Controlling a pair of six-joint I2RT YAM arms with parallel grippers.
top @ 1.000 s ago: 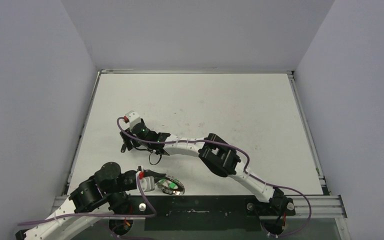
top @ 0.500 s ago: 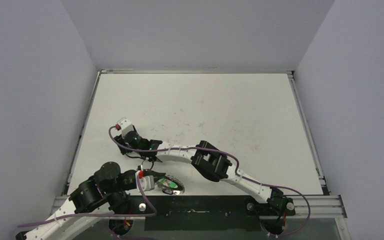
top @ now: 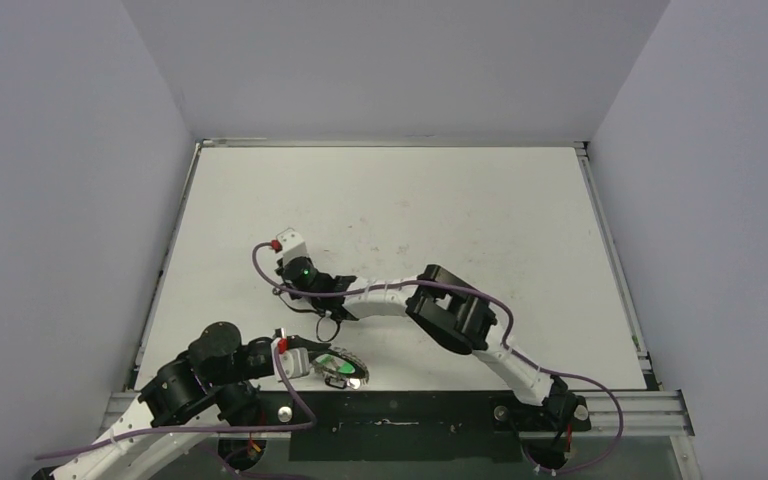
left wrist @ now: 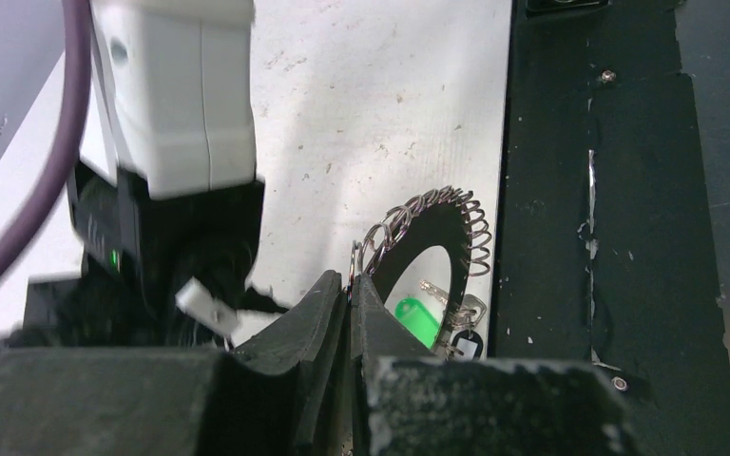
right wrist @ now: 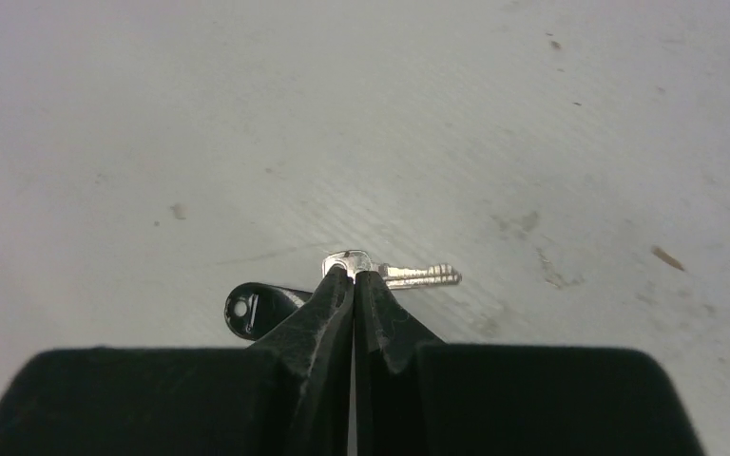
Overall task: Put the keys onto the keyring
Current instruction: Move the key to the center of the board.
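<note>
My left gripper (left wrist: 352, 277) is shut on the rim of the keyring (left wrist: 442, 211), a scalloped silver hoop at the table's near edge (top: 345, 370). Inside the hoop lie a green-headed key (left wrist: 416, 319), a silver key (left wrist: 440, 294) and a black-headed key (left wrist: 469, 345). My right gripper (right wrist: 354, 273) is shut, with its fingertips together over the head of a silver key (right wrist: 416, 276) that lies on the white table. A black key head (right wrist: 250, 310) with a hole sits just to the left, partly hidden by the left finger. In the top view the right gripper (top: 332, 318) is just behind the ring.
The table's near edge meets a black strip (left wrist: 589, 209) right next to the keyring. The right arm's elbow (top: 450, 305) hangs over the middle of the table. Grey walls enclose the white table (top: 410, 200) on three sides.
The right gripper swung left, then back to the right, and went from open to shut at the silver key's head. The left arm and the ring have stayed put.
</note>
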